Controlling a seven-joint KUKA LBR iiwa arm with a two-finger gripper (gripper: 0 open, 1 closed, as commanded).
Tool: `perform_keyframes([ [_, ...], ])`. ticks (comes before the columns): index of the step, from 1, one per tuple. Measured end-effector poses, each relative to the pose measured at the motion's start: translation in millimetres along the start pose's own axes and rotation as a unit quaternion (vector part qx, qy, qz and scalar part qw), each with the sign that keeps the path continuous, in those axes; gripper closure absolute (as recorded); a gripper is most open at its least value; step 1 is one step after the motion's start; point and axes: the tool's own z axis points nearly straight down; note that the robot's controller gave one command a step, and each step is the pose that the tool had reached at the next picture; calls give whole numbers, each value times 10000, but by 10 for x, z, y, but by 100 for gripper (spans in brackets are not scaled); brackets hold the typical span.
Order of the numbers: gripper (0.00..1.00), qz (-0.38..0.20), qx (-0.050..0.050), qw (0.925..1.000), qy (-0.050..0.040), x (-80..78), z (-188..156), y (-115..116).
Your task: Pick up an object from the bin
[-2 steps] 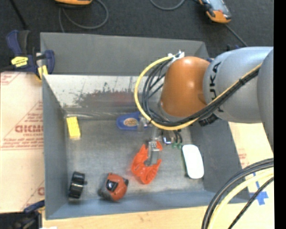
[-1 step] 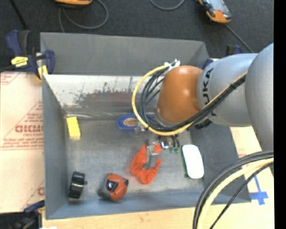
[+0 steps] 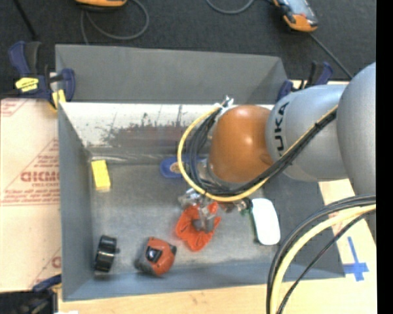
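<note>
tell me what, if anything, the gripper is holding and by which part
Cannot tell: the gripper is down at the red crumpled thing, upper end; no hold shows.

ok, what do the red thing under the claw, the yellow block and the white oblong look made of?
Red thing: soft, likely cloth or thin rubber; crumpled, matte folds.
Yellow block: probably foam or painted wood; flat matte faces, square edges.
White oblong: likely hard plastic; smooth, rounded, slight sheen.

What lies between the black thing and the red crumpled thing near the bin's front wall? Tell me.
In the camera view, an orange-and-grey rounded thing lies between the black thing and the red crumpled thing.
</note>
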Motion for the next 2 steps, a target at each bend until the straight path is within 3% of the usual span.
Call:
perform_keyframes([
  [1,100,4,-3,10000,-1,-1,0,2],
  [2,100,124,3,9999,-10,192,-1068,35],
])
